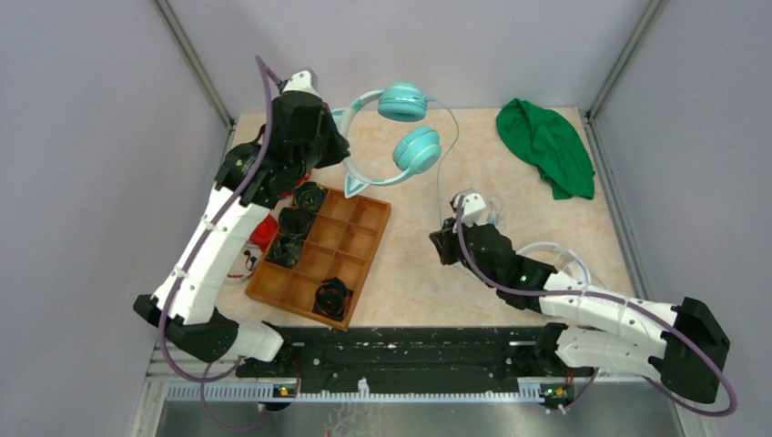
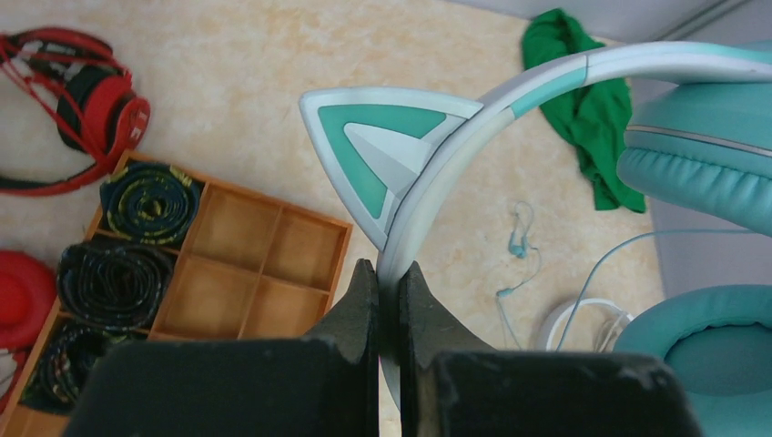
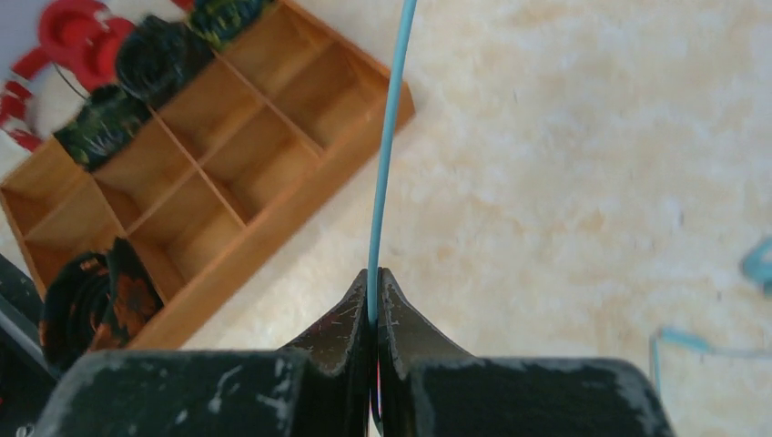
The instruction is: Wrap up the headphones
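The teal headphones [image 1: 405, 127] hang in the air above the back of the table, ear cups to the right, cat ear [image 1: 356, 188] pointing down. My left gripper [image 1: 339, 150] is shut on the pale headband [image 2: 428, 187] just below a cat ear [image 2: 373, 159]. The thin pale-blue cable [image 1: 446, 146] runs from the cups down to my right gripper [image 1: 448, 226], which is shut on the cable [image 3: 387, 146] above the table's middle. The ear cups [image 2: 705, 155] fill the right of the left wrist view.
A wooden divided tray [image 1: 320, 255] with several rolled dark cloth strips lies left of centre. Red headphones [image 1: 264, 232] lie left of it. A green cloth [image 1: 548, 146] lies at the back right. White headphones [image 1: 564, 259] and a blue earbud cable [image 2: 519, 241] lie near my right arm.
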Controlling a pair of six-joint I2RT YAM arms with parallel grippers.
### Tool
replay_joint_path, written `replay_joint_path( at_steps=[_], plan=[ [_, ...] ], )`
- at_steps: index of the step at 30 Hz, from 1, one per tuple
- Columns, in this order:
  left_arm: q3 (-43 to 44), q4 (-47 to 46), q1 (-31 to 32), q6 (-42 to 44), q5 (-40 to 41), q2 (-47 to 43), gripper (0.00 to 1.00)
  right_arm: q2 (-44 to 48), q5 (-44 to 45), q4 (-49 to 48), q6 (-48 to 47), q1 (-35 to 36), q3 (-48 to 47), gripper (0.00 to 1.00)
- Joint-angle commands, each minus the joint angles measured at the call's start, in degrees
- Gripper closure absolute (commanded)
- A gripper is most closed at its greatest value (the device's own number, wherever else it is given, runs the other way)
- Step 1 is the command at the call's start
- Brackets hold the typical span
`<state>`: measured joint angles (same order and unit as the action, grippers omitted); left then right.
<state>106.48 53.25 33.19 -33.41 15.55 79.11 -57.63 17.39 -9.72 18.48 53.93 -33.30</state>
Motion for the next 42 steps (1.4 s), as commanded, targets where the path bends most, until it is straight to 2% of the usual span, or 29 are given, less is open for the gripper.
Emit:
replay_joint_path(
  at_steps=[1,5,9,11,16,20,24,28,33,42],
  plan=[
    [-1.9,-4.4,-0.2,-10.8,3.4,1.8,1.0,0.3,13.4,22.3,11.7,5.6,-5.1,1.0],
    [-4.2,-5.1,-0.4,-15.9,1.0,3.2,1.0,-1.1,21.7,30.5,14.5,11.8,-8.0,1.0],
    [-5.7,-5.5,-1.3,-20.6,-1.0,5.6,1.0,-6.0,18.1,40.1,16.3,12.5,-14.8,1.0],
    [-5.0,-4.4,-1.6,-22.6,-2.7,7.7,1.0,-9.0,16.9,44.0,14.7,13.7,-19.6,1.0],
    [-3.9,-1.8,-1.6,-24.7,-5.6,11.5,1.0,-16.3,22.3,50.4,9.3,19.6,-28.1,1.0],
    [-8.5,-3.9,-1.6,-24.8,-4.3,11.1,1.0,-18.8,16.0,50.7,2.0,22.0,-34.1,1.0],
    [-11.8,-5.3,-1.5,-22.2,-4.6,10.8,1.0,-16.8,4.1,50.1,-6.1,22.2,-38.9,1.0],
    [-14.5,-7.8,-0.7,-16.5,-6.8,10.8,1.0,-15.6,-2.3,53.6,-10.8,21.0,-44.8,1.0],
    [-18.8,-12.1,1.5,-9.7,-9.3,9.3,1.0,-15.5,-6.9,56.2,-12.3,16.7,-50.1,1.0],
    [-26.7,-17.0,5.2,-0.3,-10.9,5.3,1.0,-13.0,-12.2,55.4,-13.9,8.3,-49.2,1.0]
  ],
)
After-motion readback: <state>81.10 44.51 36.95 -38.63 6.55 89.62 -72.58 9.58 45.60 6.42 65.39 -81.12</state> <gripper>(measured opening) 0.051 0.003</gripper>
